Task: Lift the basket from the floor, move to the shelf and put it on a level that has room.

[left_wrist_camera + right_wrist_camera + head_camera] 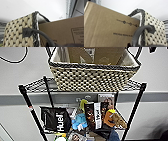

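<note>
Head view: the basket [93,73] sits on the top level [37,85] of the shelf [136,105], at 12 o'clock in the picture, spanning nearly the whole width between the posts. Its cream weave faces the camera under a dark rim. Inside it stands a brown box [100,54] against the pale liner. A white wall lies behind the shelf. On the tier below, at 6 o'clock, packets and toys crowd together: a black Huel bag [55,119] at 7 o'clock, a blue toy [80,121] just beside it, dark packets [96,115] in the middle, an orange toy [109,117] at 5 o'clock.

Left wrist view: the basket's woven end wall [16,33] shows close up, with its dark grey handle [37,33] curving out from it. The box [62,31] rises past the rim, a printed label on its side. Whether the left tool is wide, narrow or holding the handle, I cannot tell.

Right wrist view: the other end of the basket [155,31] shows, its grey handle [140,33] looping out in front and the braided rim above. The box [106,27] stands just inside, with small black print on it. The right tool's state I cannot tell either.
</note>
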### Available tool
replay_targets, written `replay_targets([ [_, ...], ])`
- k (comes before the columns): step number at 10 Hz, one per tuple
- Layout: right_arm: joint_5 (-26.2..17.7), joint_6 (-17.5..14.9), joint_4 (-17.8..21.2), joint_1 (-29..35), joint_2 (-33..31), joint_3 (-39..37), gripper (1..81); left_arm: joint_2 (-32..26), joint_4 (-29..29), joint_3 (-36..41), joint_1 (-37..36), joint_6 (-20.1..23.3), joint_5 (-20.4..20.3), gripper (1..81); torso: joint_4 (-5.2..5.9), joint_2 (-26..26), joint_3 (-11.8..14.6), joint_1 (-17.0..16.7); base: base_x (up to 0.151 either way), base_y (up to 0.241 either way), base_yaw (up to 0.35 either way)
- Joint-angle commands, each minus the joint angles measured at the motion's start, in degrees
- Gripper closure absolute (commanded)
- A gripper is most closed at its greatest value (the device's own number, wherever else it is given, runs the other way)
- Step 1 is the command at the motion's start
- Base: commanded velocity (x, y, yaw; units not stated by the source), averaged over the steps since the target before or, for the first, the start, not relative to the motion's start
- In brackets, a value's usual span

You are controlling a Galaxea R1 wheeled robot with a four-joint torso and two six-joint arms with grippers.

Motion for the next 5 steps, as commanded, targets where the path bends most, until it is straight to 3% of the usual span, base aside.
replay_targets([
  [1, 1.30, -0.02, 1.05, 6.47, 3.57, -5.46, 81.1, 2.21, -0.27, -4.87, -8.10, 0.35, -1.37, 81.1, 0.00, 0.00, 0.00, 0.00, 0.000, 0.000, 0.000],
  [5, 2.09, -3.97, 1.22, 1.55, 6.65, -9.95, 81.1, 5.20, 3.07, -9.98, -2.04, 1.05, -1.11, 81.1, 0.00, 0.00, 0.00, 0.02, 0.000, 0.000, 0.000],
])
